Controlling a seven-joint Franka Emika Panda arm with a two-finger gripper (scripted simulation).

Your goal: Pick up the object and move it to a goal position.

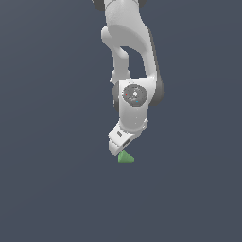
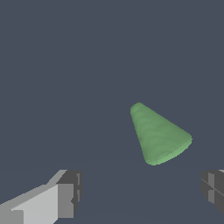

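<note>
The object (image 1: 126,158) is a small green wedge lying on the dark grey floor, partly covered in the exterior view by the white hand above it. In the wrist view the object (image 2: 157,134) shows as a tapered green solid with a narrow end and a wide rounded end. My gripper (image 2: 140,192) is open, with one dark pad (image 2: 70,192) and the other pad (image 2: 213,188) far apart. The wedge lies ahead of the gap, apart from both pads. In the exterior view the fingertips are hidden behind the hand (image 1: 120,142).
Only the flat dark grey ground (image 1: 52,189) surrounds the arm and the wedge. No goal marker shows in either view.
</note>
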